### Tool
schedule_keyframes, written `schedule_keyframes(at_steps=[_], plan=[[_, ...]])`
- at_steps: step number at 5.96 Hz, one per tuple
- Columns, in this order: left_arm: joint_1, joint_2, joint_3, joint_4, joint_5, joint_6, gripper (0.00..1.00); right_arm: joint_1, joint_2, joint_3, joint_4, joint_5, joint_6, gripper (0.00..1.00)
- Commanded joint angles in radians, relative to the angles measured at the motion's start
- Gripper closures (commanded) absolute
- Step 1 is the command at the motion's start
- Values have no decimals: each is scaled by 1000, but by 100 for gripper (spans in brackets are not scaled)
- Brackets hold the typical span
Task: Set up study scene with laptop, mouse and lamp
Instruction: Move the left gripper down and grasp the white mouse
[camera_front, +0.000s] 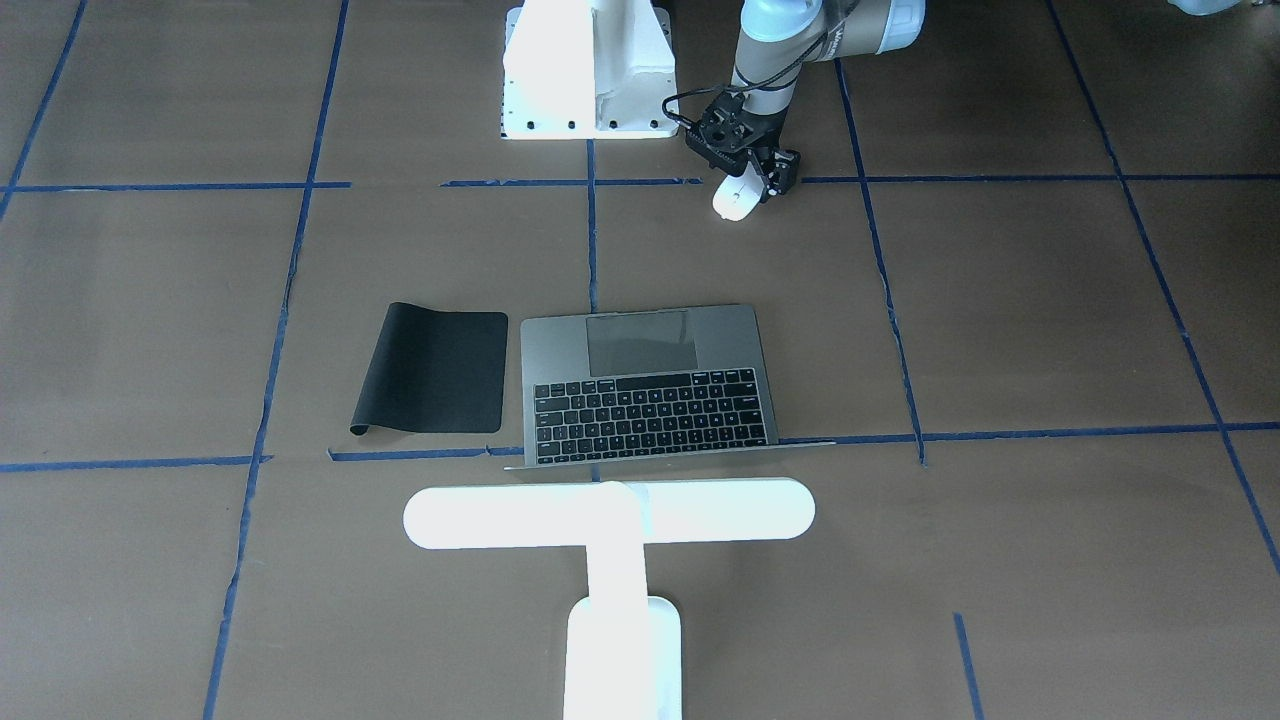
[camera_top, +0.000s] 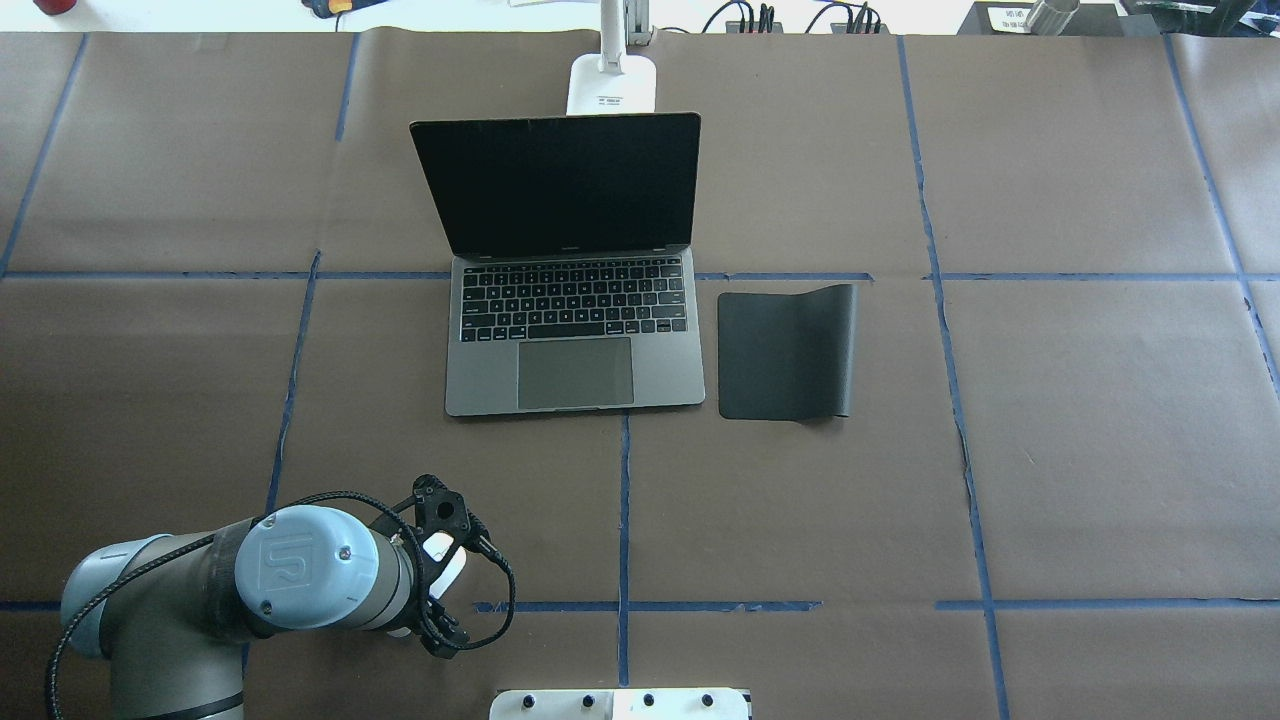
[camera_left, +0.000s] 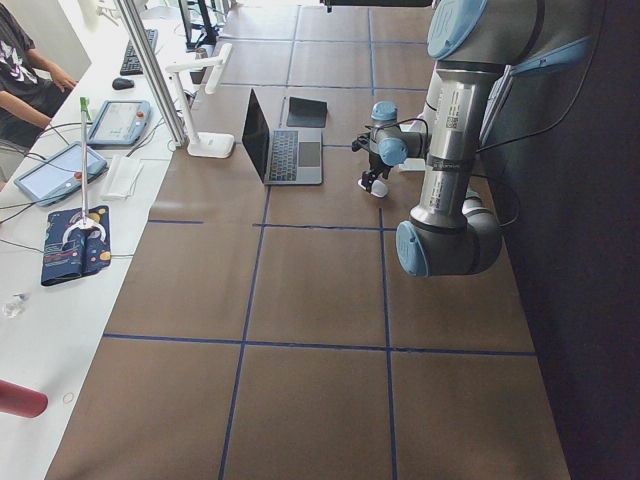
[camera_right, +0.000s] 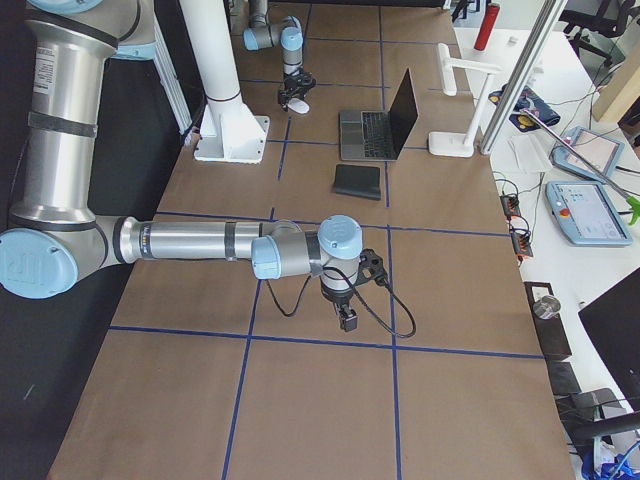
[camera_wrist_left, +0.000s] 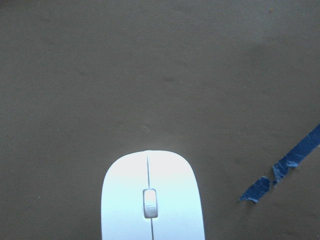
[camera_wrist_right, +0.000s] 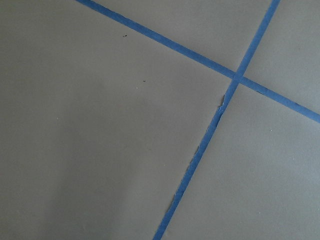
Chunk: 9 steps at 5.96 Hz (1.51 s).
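The open dark grey laptop (camera_front: 650, 385) (camera_top: 575, 330) stands mid-table, screen up. The white lamp (camera_front: 610, 515) stands behind it; its base (camera_top: 612, 85) shows in the overhead view. The small white mouse (camera_front: 730, 203) (camera_top: 450, 568) (camera_wrist_left: 151, 200) is at table level near the robot's side. My left gripper (camera_front: 757, 187) (camera_top: 437, 578) is down over its rear half, jaws open around its sides. No fingers show in the left wrist view. My right gripper (camera_right: 347, 320) hovers well above bare table; it is open.
A black mat (camera_front: 435, 368) (camera_top: 785, 350) lies flat beside the laptop on the robot's right, one edge curled. The white boxy mount (camera_front: 585, 70) (camera_top: 620, 703) stands at the robot's edge. Blue tape lines (camera_wrist_right: 220, 115) cross the brown table.
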Motion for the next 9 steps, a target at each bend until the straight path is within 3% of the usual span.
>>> schedule_keyframes(at_steps=[1,2,3,5,7,9], plan=[[0,-1,3,-19,-3,1,34,1,0,-1,0,1,0,0],[-1,-1,-5,-18,-4,0,61,-1,0,-1,0,0,1,0],[-6,-1,-9,-18,-4,-2,70,1,0,1,0,1,1,0],[-41,-23,-83,26,-4,-5,72,-1,0,-1,0,1,1,0],[-136,-176,-77,173,-4,-5,72,1,0,-1,0,1,1,0],[-196,-282,-13,177,-4,-72,72,-1,0,-1,0,1,1,0]])
